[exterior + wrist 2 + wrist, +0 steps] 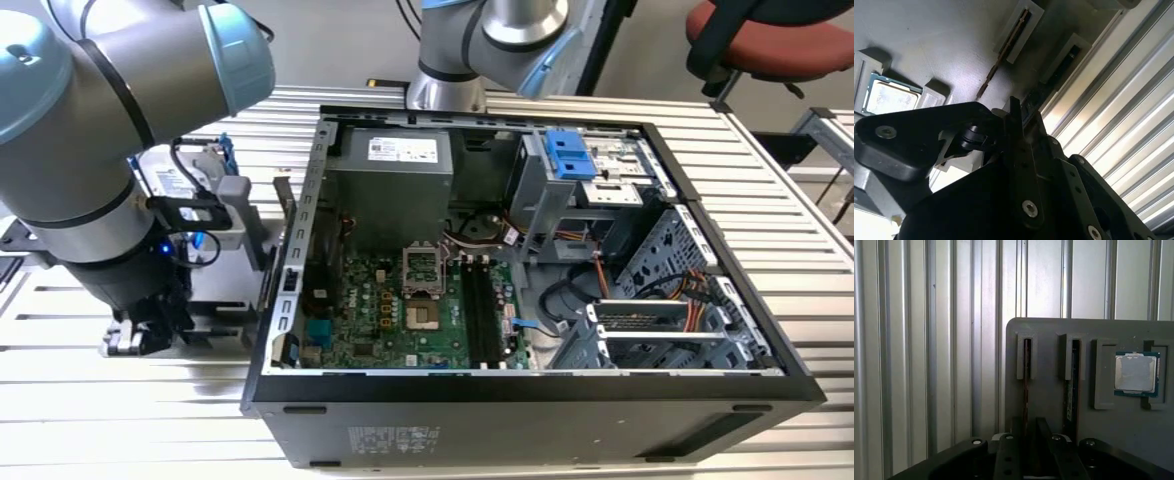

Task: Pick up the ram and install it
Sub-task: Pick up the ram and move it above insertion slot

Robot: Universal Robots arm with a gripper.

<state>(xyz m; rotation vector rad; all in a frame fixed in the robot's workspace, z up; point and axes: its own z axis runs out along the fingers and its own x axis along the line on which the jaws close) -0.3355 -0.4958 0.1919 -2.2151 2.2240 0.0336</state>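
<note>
Here, in the exterior view, the gripper (140, 335) is low over the table (134, 420), just beside the open computer case (534, 410) on the exterior view's left. The ram (1026, 380) stands on its edge in a slot of a grey holder (1044, 330). A second, darker stick (1070, 385) stands in the neighbouring slot, and a square processor chip (1136, 372) lies further along. In the first wrist view the fingers (1045, 435) are a little apart, one on each side of the ram's near end, and they grip it. The black motherboard slots (481, 310) inside the case are well apart from the ram.
</note>
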